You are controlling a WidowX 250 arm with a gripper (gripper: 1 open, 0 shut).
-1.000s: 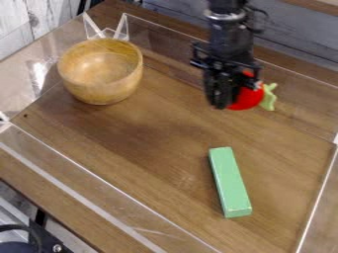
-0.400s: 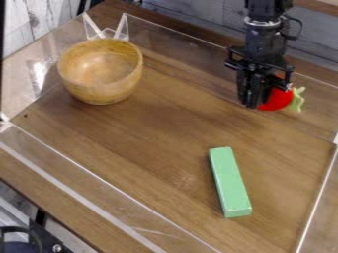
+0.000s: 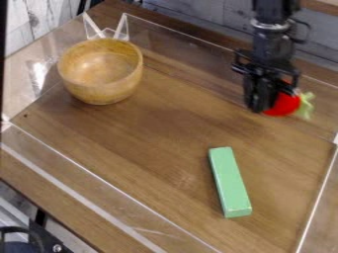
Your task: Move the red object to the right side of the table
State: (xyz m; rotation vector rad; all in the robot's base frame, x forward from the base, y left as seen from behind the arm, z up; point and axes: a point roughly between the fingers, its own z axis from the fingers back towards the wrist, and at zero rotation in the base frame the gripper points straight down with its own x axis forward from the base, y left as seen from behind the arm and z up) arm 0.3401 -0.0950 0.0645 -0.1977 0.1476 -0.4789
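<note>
The red object (image 3: 283, 103) is a small round toy fruit with a pale green stem piece sticking out to its right. It sits at the far right of the brown wood-grain table (image 3: 158, 128), close to the right clear wall. My black gripper (image 3: 266, 100) comes down from above and is shut on the red object, whose left half is hidden behind the fingers. Whether the fruit rests on the table or hangs just above it, I cannot tell.
A wooden bowl (image 3: 101, 71) stands at the back left. A long green rectangular block (image 3: 228, 181) lies near the front right. Low clear plastic walls (image 3: 321, 188) border the tabletop on all sides.
The gripper has carried the red object to the right, from the table's back centre-right to near the right wall. The bowl and green block have not moved.
</note>
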